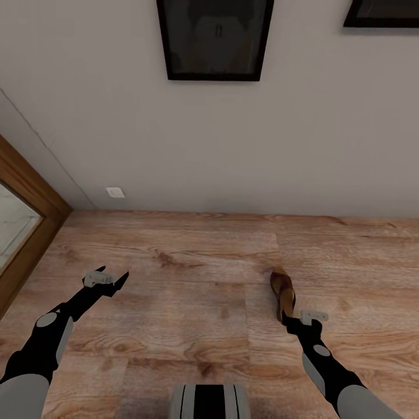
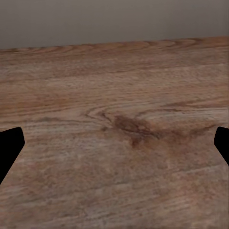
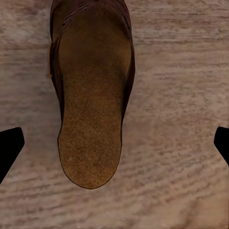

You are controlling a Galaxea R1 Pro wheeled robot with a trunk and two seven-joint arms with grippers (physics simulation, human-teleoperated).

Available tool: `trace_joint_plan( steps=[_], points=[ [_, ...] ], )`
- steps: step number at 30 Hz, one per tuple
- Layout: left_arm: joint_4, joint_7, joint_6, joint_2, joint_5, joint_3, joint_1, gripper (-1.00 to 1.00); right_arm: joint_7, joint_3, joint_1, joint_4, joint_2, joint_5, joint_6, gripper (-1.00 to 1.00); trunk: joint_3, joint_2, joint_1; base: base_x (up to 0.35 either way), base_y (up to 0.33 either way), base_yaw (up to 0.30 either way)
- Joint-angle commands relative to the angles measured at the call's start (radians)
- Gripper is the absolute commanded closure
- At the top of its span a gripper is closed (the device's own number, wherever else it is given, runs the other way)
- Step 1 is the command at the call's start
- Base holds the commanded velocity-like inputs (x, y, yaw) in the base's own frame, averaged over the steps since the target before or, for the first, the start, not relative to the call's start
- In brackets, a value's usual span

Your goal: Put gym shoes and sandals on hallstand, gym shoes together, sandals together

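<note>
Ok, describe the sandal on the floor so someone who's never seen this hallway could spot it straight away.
Start at the pale wall with the black picture frame, then look down to the wood-plank floor. The sandal lies there, just ahead of the right gripper, which is open. It is the one loose thing on the boards: dark brown straps, tan cork-like footbed.
</note>
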Motion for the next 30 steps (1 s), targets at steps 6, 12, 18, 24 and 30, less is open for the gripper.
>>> trace_joint_plan(
  steps=[6, 12, 18, 24, 30],
  points=[
    [0.000, -0.004, -0.006, 0.001, -0.010, 0.004, -0.001, -1.00, -0.002, 0.004, 0.000, 0.001, 0.000, -0.009, -0.004, -1.00, -0.032, -0.002, 0.002, 0.000, 0.000, 0.000],
    [-0.001, -0.004, -0.006, 0.002, -0.009, 0.005, -0.001, -1.00, -0.002, 0.004, 0.000, 0.002, 0.000, -0.009, -0.004, -1.00, -0.064, -0.003, 0.005, 0.000, 0.000, 0.000],
    [-0.003, -0.003, -0.006, 0.003, -0.009, 0.005, -0.002, -1.00, -0.002, 0.004, 0.000, 0.000, 0.000, -0.009, -0.004, -1.00, -0.071, -0.003, 0.005, 0.000, 0.000, 0.000],
    [-0.002, -0.003, -0.006, 0.001, -0.009, 0.005, -0.001, -1.00, -0.002, 0.005, 0.000, 0.000, 0.000, -0.009, -0.004, -1.00, -0.073, -0.003, 0.005, 0.038, 0.000, 0.000],
    [-0.001, -0.004, -0.010, -0.002, -0.007, 0.006, 0.002, -1.00, -0.002, 0.005, 0.000, 0.000, 0.000, -0.009, -0.004, -1.00, -0.073, -0.003, 0.005, 0.021, 0.000, 0.000]
  ],
)
